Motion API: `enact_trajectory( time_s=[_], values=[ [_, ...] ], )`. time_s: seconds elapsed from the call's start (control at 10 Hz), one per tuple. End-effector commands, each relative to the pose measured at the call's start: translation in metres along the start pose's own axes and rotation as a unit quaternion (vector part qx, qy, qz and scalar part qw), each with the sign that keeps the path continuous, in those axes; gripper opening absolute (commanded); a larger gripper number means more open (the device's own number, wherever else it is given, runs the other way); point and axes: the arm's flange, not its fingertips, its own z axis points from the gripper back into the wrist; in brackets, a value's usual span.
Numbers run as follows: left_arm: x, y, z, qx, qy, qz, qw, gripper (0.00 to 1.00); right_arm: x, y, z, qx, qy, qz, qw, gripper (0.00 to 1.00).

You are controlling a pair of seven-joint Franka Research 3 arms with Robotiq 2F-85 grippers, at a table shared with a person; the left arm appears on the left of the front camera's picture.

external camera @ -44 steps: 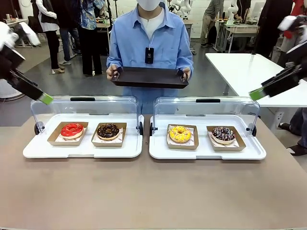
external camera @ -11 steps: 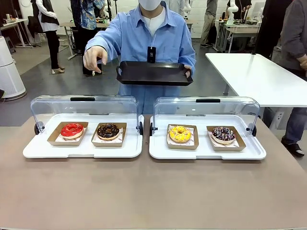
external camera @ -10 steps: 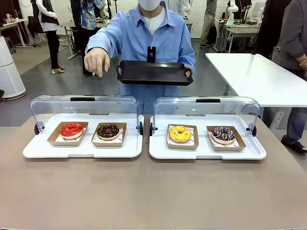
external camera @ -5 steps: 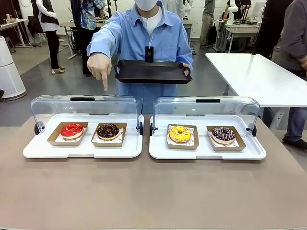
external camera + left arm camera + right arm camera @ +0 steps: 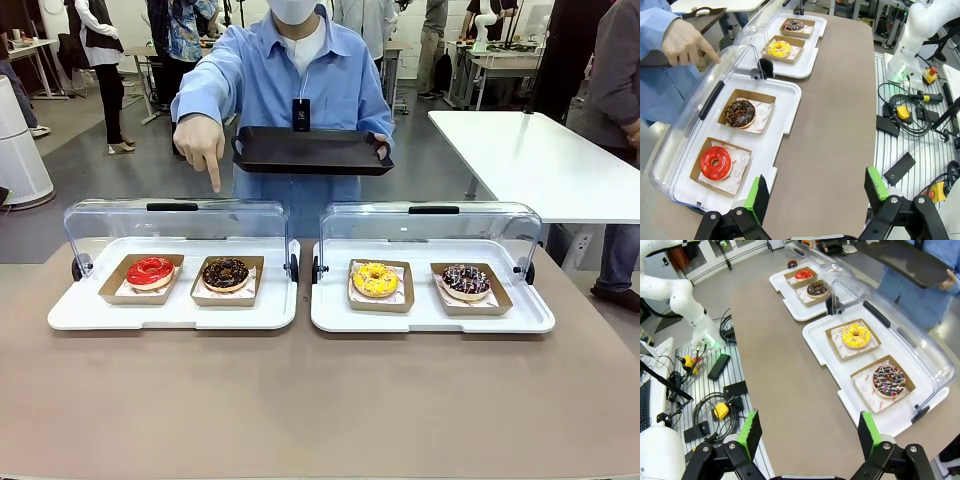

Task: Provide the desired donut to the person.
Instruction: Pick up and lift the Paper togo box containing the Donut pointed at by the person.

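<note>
The person (image 5: 290,80) stands at top centre of the front view, in a light blue shirt over a white tee with a black badge on the chest. The pointing hand (image 5: 200,140) is out, upper left of centre, index finger aimed straight down. The other hand (image 5: 381,150) holds a black serving tray (image 5: 310,152) level at chest height.

Four donuts sit in a row across the middle of the frame, each flat in its own brown card tray (image 5: 112,290). Far left is the red-glazed donut (image 5: 150,270). Beside it is the chocolate donut (image 5: 226,272), and the fingertip hangs above and just left of it. Right of centre is the yellow donut (image 5: 376,279); far right, the dark sprinkled donut (image 5: 466,280).
</note>
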Motion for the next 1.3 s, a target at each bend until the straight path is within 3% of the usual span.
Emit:
enact_trajectory(
  time_s=[0.0, 1.1, 1.2],
  values=[
    [0.001, 0.0, 0.0, 0.0, -0.004, 0.0, 1.0, 1.0, -0.001, -0.002, 0.0, 0.004, -0.007, 0.007, 1.0, 1.0],
    [0.0, 0.0, 0.0, 0.0, 0.0, 0.0, 1.0, 1.0, -0.001, -0.002, 0.0, 0.004, -0.007, 0.007, 1.0, 1.0],
    [0.015, 0.0, -0.004, 0.004, 0.034, -0.046, 0.998, 1.0, -0.001, -0.002, 0.0, 0.004, -0.007, 0.007, 1.0, 1.0]
  ],
)
